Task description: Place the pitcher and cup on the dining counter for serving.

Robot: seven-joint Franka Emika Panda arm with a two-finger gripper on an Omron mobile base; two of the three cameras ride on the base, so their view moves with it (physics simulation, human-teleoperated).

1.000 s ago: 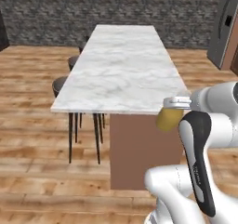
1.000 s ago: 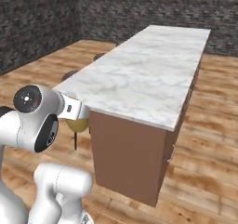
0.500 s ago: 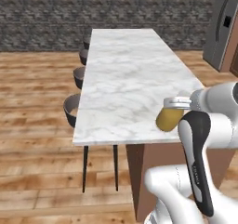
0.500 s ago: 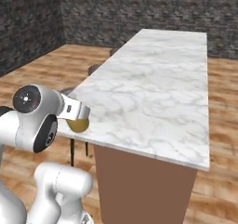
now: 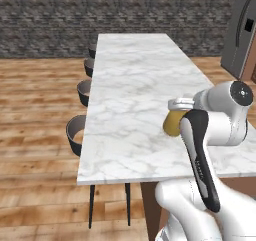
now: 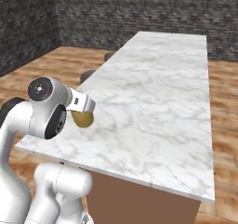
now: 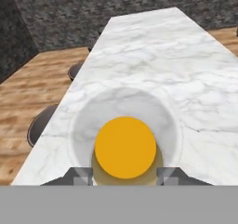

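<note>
Pitcher [image 5: 172, 124], mustard-tan and matte, carried by the end effector [image 7: 125, 174] above the near end of the worktop [image 6: 158, 88], the long marble-topped dining counter. In the hand view the two finger tips [image 7: 79, 175] stand on either side of the vessel's rounded body, clamped on it at mid-opening, with the orange-yellow interior seen straight down through the pale rim. In the left base view the pitcher hangs just over the marble beside the white wrist; in the right base view its lower body [image 6: 82, 118] shows under the hand, near the worktop's near-left corner. Whether its base touches the surface cannot be told. Dark round stools [image 5: 76, 133] line the left side. Judged from its form, the vessel is rigid, light and probably empty; its curved matte wall offers fair friction, yet the bulge may let it slide within a loose hold. A hold across the widest part, as here, seems soundest; a gentle, upright set-down guards against tipping.
</note>
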